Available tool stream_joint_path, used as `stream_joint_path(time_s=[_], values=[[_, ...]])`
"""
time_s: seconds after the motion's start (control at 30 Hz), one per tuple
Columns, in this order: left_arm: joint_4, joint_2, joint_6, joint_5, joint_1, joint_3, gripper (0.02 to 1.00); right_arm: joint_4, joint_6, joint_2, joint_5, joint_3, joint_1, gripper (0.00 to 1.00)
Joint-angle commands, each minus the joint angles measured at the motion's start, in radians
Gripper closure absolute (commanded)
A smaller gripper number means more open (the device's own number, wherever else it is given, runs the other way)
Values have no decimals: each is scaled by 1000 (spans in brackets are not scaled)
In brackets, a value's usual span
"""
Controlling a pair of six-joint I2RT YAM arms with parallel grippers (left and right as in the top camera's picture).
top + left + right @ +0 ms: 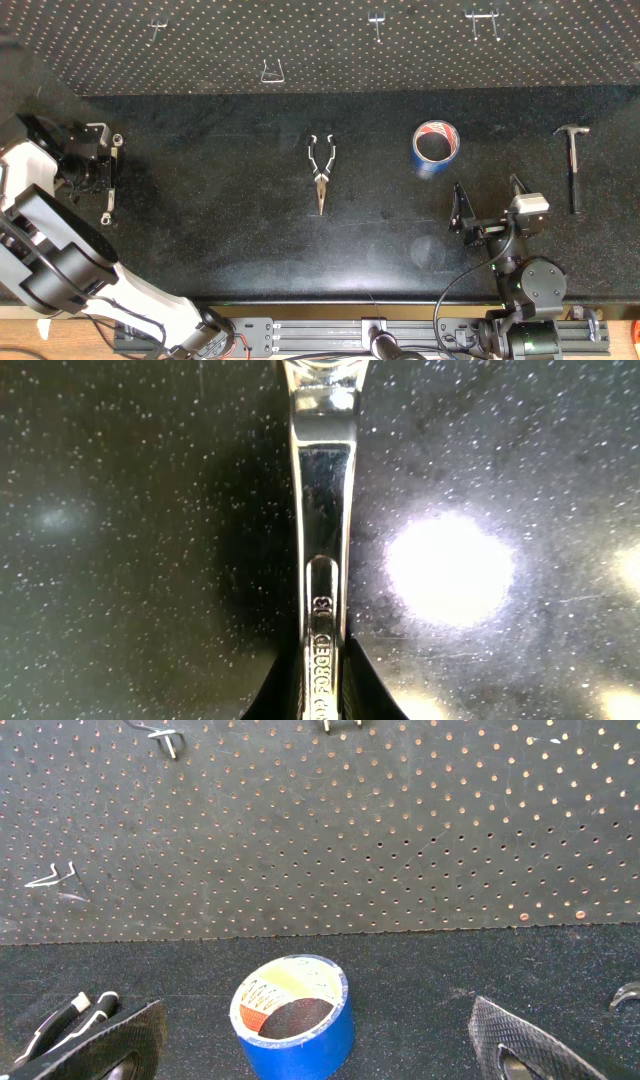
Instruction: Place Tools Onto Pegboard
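The perforated dark pegboard (300,50) stands along the far edge of the speckled black desk (230,230), and its wire hooks (272,72) are bare, so no tool has been hung yet. Taking the blue roll of tape (436,146) as the mark, the right gripper (487,188) sits just in front of the roll on the robot's side, with its jaws spread wide and empty. That looks like a waiting pose while the other arm works. The black-handled, steel-headed hammer (573,170) lies well to the right of the roll, with its handle pointing away from the board. The needle-nose pliers with pale grips (320,172) lie to the roll's left. Far to the left of the roll, at the desk's edge, the left gripper (325,660) is over the chrome combination wrench (108,185). Its jaws press against both sides of the shaft and appear closed on it, probably for a lift toward a hook.
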Motion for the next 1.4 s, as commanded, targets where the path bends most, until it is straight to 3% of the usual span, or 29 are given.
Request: stream_joint_path(time_s=[0.03, 0.1, 0.23, 0.33, 0.4, 0.47, 0.53, 0.83, 0.93, 1.17, 1.4], values=[[-14, -31, -83, 71, 0, 1, 989, -4, 11, -9, 1, -4, 8, 12], [-29, -197, -152, 71, 0, -18, 989, -4, 11, -9, 1, -4, 8, 12], [-62, -435, -219, -99, -37, -39, 989, -4, 11, -9, 1, -4, 8, 12], [217, -688, -271, -132, -163, -300, 989, -4, 11, -9, 1, -4, 8, 12], [505, -869, -385, -147, -325, -548, 991, -4, 11, -9, 1, -4, 8, 12], [502, -965, -486, -146, -482, -599, 991, -4, 11, -9, 1, -4, 8, 12], [509, -1012, -524, -146, -550, -599, 989, -3, 11, -9, 1, -4, 8, 12], [725, -866, -523, -150, -570, -596, 989, -4, 11, -9, 1, -4, 8, 12], [771, -836, -523, -206, -570, -590, 989, -4, 11, -9, 1, -4, 8, 12], [784, -821, -523, -255, -567, -568, 989, -4, 11, -9, 1, -4, 8, 12], [800, -812, -580, -240, -566, -568, 989, -4, 11, -9, 1, -4, 8, 12]])
